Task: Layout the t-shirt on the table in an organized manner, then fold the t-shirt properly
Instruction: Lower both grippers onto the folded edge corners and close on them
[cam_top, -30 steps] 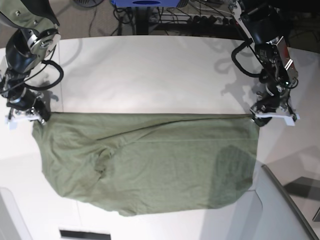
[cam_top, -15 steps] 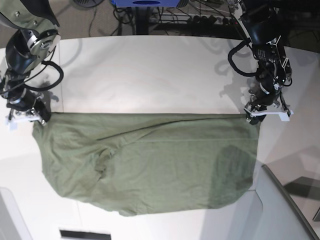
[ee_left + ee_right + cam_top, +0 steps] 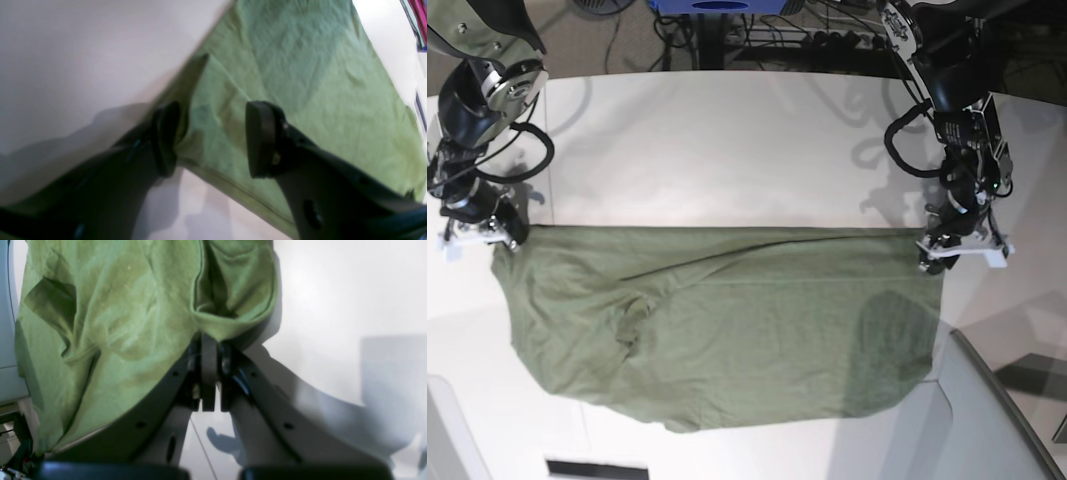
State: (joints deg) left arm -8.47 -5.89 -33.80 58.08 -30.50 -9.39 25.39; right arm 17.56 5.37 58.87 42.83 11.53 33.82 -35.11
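Observation:
The olive-green t-shirt (image 3: 717, 330) lies spread and wrinkled across the near half of the white table (image 3: 727, 150), its far edge pulled into a straight line. My right gripper (image 3: 482, 232), at the base view's left, is shut on that edge's corner. The right wrist view shows its jaws (image 3: 210, 350) pinching a fold of the t-shirt (image 3: 126, 316). At the opposite corner my left gripper (image 3: 957, 250) stands open. In the left wrist view its two fingers (image 3: 213, 140) straddle the t-shirt's hem corner (image 3: 283, 66) without closing on it.
Grey angled panels rise at the near right (image 3: 997, 420) and near left (image 3: 447, 430) corners. Cables and a blue object (image 3: 717, 8) sit behind the table's curved far edge. Bare white tabletop (image 3: 83, 50) stretches beyond the shirt.
My left gripper has drifted slightly left and nearer, still open over the shirt's corner. The right gripper and the shirt have not moved.

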